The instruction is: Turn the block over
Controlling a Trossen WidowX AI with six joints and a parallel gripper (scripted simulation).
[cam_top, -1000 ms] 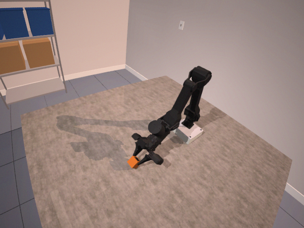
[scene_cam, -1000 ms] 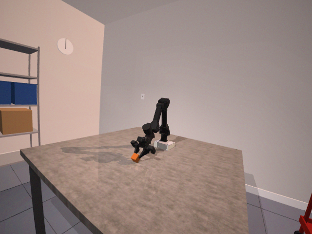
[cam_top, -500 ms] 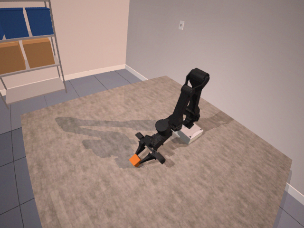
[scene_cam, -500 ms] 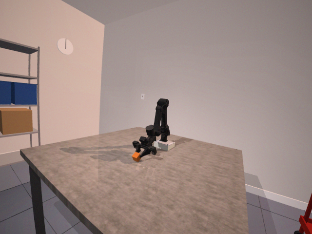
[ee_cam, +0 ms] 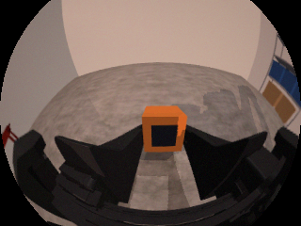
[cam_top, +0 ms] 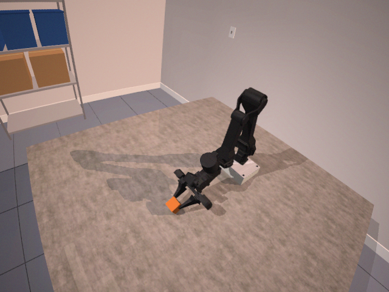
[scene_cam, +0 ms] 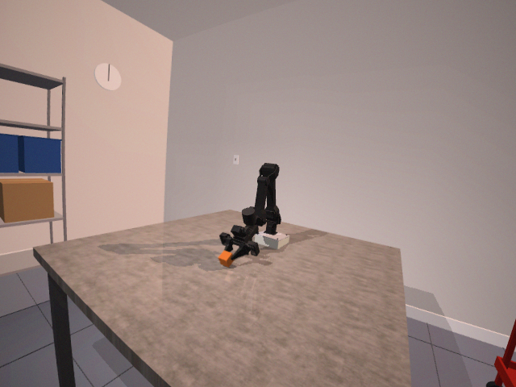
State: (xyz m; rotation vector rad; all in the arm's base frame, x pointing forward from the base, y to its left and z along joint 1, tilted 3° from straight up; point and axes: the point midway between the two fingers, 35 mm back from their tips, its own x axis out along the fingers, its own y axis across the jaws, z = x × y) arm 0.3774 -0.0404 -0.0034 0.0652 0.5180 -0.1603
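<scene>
A small orange block [cam_top: 172,204] [scene_cam: 226,258] [ee_cam: 164,128] is held between my black fingers. In the wrist view its dark blue marked face points back at the camera. My gripper [cam_top: 181,202] [scene_cam: 230,254] [ee_cam: 162,128] is shut on the block. The arm reaches out low and nearly level, and the block sits at or just above the table top [cam_top: 125,245] [scene_cam: 291,316]. I cannot tell whether the block touches the table.
The arm's white base [cam_top: 245,171] [scene_cam: 272,240] stands behind the gripper on the table. A metal shelf with blue and brown boxes [cam_top: 34,47] [scene_cam: 29,179] stands against the far wall on the left. A red object [scene_cam: 506,366] shows on the floor at the lower right.
</scene>
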